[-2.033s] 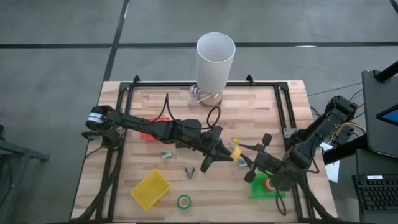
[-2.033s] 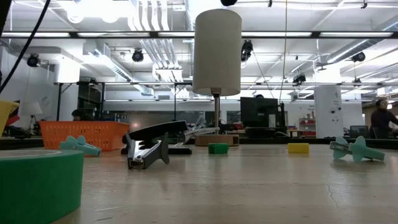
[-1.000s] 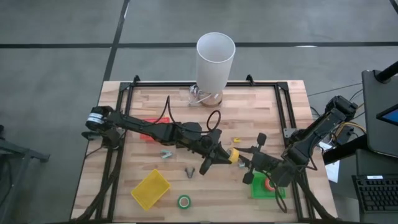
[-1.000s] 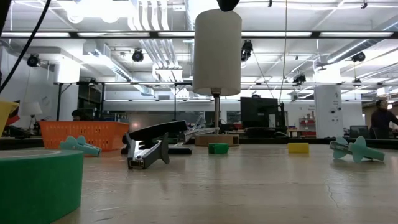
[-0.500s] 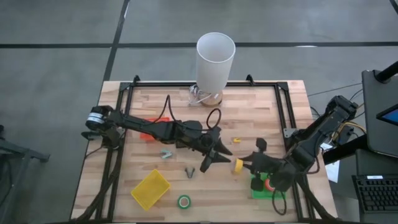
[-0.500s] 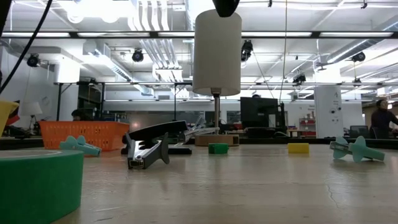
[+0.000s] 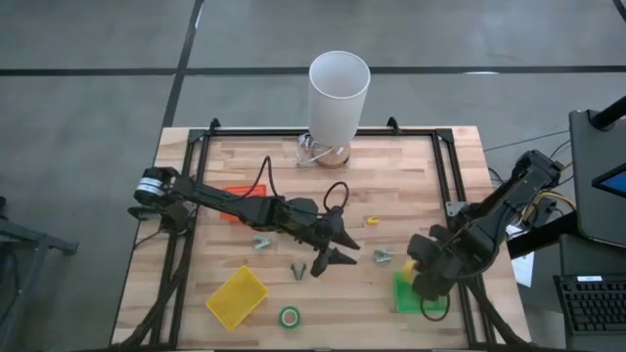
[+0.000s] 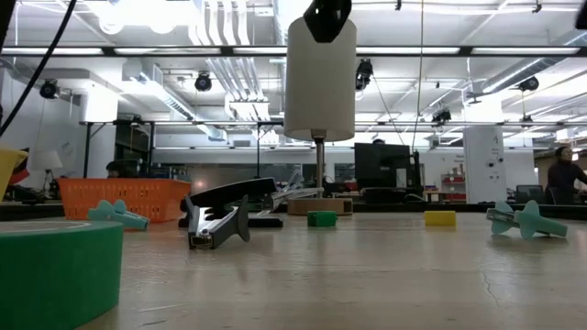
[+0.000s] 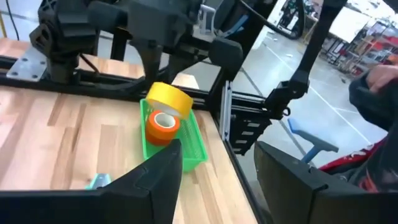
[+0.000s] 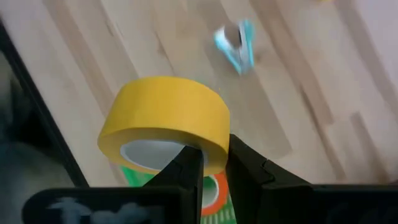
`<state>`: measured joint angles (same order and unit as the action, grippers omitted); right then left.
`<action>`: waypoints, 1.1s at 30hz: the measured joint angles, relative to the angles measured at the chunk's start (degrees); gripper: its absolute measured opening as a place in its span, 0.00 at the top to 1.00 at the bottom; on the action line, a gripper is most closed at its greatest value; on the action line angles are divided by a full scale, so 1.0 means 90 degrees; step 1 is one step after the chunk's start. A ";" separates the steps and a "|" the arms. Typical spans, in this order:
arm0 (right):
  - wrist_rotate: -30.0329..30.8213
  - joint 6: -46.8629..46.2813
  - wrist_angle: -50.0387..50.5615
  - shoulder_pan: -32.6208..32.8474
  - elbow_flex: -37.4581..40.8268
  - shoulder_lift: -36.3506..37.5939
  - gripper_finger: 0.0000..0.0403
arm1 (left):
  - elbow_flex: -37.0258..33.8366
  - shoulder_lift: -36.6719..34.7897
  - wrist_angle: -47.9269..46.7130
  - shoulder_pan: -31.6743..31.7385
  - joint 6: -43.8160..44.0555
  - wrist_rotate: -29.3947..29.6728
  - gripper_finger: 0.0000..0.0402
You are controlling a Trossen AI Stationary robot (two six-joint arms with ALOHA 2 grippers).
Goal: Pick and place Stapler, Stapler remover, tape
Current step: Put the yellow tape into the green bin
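My right gripper (image 7: 419,266) is shut on a yellow tape ring (image 10: 165,121) and holds it above the green tray (image 7: 411,295). An orange-red tape ring (image 9: 163,126) lies in that tray. My left gripper (image 7: 337,249) is open and empty over the middle of the table, to the left of the tray. A green tape ring (image 7: 290,316) lies flat near the front edge. A grey metal claw (image 7: 261,241) (image 7: 298,269) and two teal staple removers (image 7: 383,256) lie on the wood. A black stapler (image 8: 229,192) shows in the low view. My right gripper pinches the yellow ring's wall (image 10: 214,149) between its two fingers, one finger (image 10: 188,167) inside the pale core and one (image 10: 247,165) outside. The ring is lifted clear and tilted, above the green tray and its orange-red ring.
A tall white cylinder (image 7: 338,93) stands at the far edge. A yellow tray (image 7: 237,296) sits at the near left, and a red tray (image 7: 230,202) lies partly under the left arm. A black frame (image 7: 450,176) borders the table. A small yellow block (image 7: 373,221) lies mid-table.
My right gripper has carried the yellow tape ring from beside my left gripper toward the table's right and near edges, and now holds it over the green tray. My left gripper has opened partway and come down a little.
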<state>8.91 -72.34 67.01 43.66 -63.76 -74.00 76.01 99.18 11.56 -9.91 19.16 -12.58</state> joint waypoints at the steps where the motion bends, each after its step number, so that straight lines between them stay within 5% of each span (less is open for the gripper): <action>1: -0.0140 -0.0028 -0.0096 -0.0002 0.0079 -0.0020 0.89 | -0.0065 0.0000 0.0099 0.0004 0.0036 0.0005 0.50; 19: -0.1359 0.0868 -0.0851 -0.0007 0.0251 -0.1749 0.89 | -0.0248 0.0000 0.0173 -0.0010 0.0349 0.0007 0.50; 33: -0.2090 0.1275 -0.0870 -0.0021 0.0239 -0.2293 0.89 | -0.0248 0.0000 0.0203 -0.0010 0.0401 0.0007 0.50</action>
<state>-9.90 -60.86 59.18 43.47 -61.60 -94.64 73.78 99.18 13.39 -10.00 22.76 -12.51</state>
